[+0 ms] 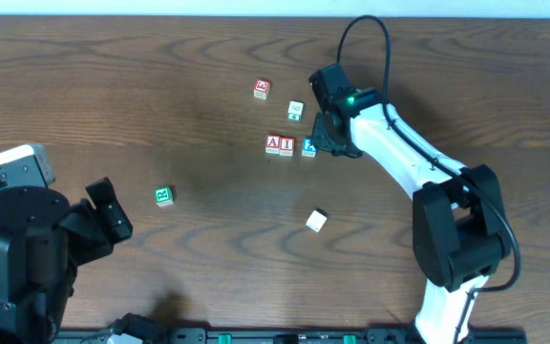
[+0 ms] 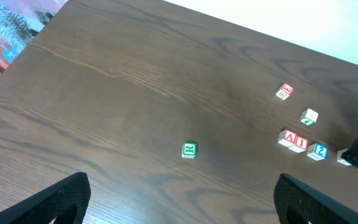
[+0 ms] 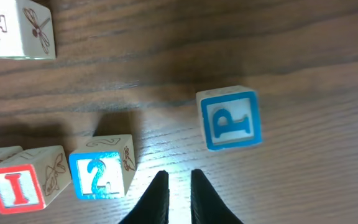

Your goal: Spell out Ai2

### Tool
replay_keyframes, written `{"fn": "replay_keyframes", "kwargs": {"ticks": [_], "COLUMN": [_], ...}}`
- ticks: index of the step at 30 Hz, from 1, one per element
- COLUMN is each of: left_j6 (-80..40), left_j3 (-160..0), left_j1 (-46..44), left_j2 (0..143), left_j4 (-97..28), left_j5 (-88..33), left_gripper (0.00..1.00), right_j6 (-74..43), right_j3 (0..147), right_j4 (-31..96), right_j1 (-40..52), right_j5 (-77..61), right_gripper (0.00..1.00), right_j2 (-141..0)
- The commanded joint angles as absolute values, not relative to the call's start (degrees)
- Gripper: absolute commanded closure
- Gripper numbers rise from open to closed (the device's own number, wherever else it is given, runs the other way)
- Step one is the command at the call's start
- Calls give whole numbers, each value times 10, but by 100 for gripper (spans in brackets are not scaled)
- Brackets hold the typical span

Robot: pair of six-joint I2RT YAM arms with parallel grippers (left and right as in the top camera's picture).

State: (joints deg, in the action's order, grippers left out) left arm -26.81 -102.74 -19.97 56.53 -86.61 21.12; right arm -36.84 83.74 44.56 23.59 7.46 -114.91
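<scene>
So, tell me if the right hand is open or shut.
Shut: the right hand is closed to a sliver, gripping nothing, beside the 2 block.

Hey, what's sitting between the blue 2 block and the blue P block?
Nothing: the right wrist view shows only bare table between the 2 block and the P block. The right gripper sits near that gap.

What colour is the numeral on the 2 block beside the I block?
Blue, with a blue frame, on the 2 block; clearest in the right wrist view.
</scene>
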Motion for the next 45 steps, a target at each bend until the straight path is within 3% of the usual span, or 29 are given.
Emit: {"fn": "replay_keyframes", "kwargs": {"ticks": [1, 45], "left_j6": [-268, -268], "left_j3": [-1033, -1033], "left_j1": [-199, -199], "left_j2": [567, 567], "left_j4": [-868, -867], "left_j5": [211, 212], "left_gripper": [5, 5], "right_j6": [-376, -361], "right_j3": [816, 790], "right_j4": [426, 321], "right_j1": [249, 260], "right_j5": [72, 76], "right_gripper": [85, 74], "right_j2": [-1157, -1174]}}
